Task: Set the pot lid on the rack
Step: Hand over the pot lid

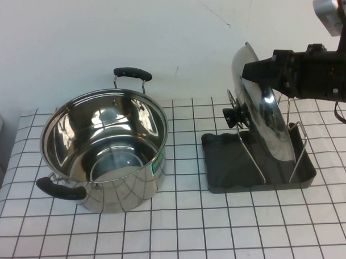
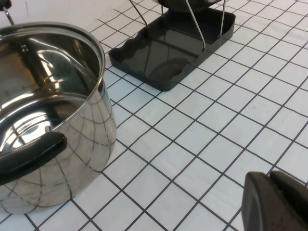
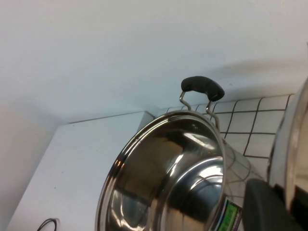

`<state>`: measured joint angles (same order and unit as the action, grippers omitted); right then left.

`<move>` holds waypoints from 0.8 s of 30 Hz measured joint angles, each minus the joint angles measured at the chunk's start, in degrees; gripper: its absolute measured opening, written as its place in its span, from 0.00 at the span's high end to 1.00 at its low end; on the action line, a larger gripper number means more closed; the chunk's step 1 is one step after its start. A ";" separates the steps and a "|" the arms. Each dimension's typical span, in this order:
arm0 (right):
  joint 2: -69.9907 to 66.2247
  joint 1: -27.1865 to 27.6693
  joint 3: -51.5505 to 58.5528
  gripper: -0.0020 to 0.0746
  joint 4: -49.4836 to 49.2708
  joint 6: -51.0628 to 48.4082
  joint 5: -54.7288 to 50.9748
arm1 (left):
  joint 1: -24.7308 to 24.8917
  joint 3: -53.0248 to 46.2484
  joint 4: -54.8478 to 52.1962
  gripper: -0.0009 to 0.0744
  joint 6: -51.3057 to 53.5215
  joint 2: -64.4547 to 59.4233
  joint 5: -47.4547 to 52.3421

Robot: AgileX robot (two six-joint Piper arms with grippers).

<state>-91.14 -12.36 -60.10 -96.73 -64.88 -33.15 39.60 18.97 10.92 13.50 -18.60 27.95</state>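
Observation:
The shiny domed pot lid [image 1: 266, 123] stands on edge in the rack [image 1: 231, 164], its black knob [image 1: 235, 115] facing the pot. Its lower edge is down between the silver wire loops [image 1: 297, 141] above the dark grey tray. My right gripper [image 1: 255, 71] comes in from the right and is shut on the lid's upper rim. In the right wrist view the lid's rim [image 3: 288, 144] sits between the dark fingers [image 3: 267, 207]. My left gripper [image 2: 270, 182] is out of the high view; it hovers shut and empty over the tiled table, to one side of the rack tray [image 2: 163, 57].
A deep steel pot [image 1: 105, 146] with two black handles stands left of the rack, open and empty. It also fills the left side of the left wrist view as the pot [image 2: 48, 110]. White checked cloth [image 1: 182, 231] covers the table; a white wall is behind.

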 joint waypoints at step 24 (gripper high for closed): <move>0.00 0.00 0.00 0.48 -0.26 -1.52 0.55 | 0.00 0.00 0.00 0.99 -0.11 0.00 0.00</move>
<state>-91.14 -12.36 -60.10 -96.99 -66.40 -32.60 39.60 18.97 10.92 13.39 -18.60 27.95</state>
